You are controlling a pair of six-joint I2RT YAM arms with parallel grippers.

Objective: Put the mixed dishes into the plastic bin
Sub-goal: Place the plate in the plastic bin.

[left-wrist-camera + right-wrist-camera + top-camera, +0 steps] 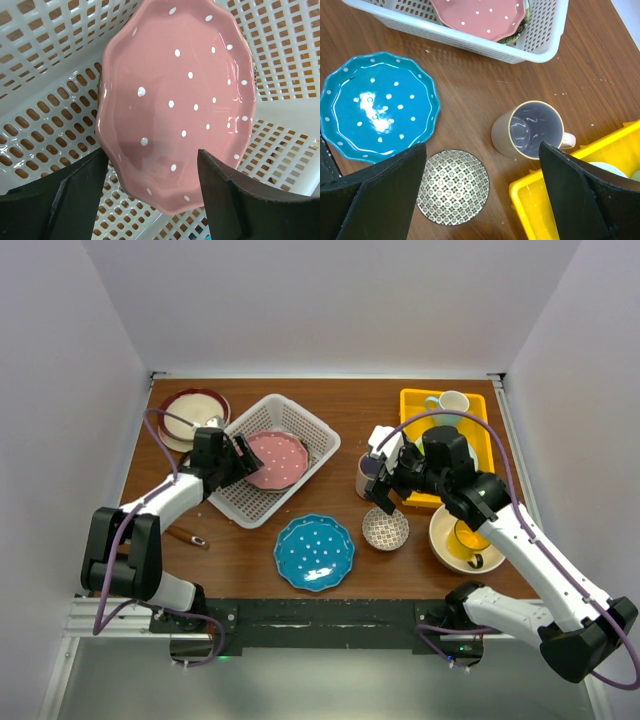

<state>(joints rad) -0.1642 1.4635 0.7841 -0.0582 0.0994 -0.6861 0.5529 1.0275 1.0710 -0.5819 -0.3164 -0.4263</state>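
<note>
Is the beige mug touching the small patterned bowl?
Apart. The right wrist view shows a strip of bare table between the beige mug and the small patterned bowl.

Bright even light, sharp; glare on blue plate point(380, 105).

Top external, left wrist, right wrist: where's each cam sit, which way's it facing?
Top external: above, behind the robot, facing down on brown wooden table; left arm and right arm show.
Left wrist: faces into white perforated plastic bin at pink dotted plate; own jaws below.
Right wrist: faces down on blue dotted plate, small patterned bowl, beige mug; own jaws below.
Shared: all see pink plate in bin.
</note>
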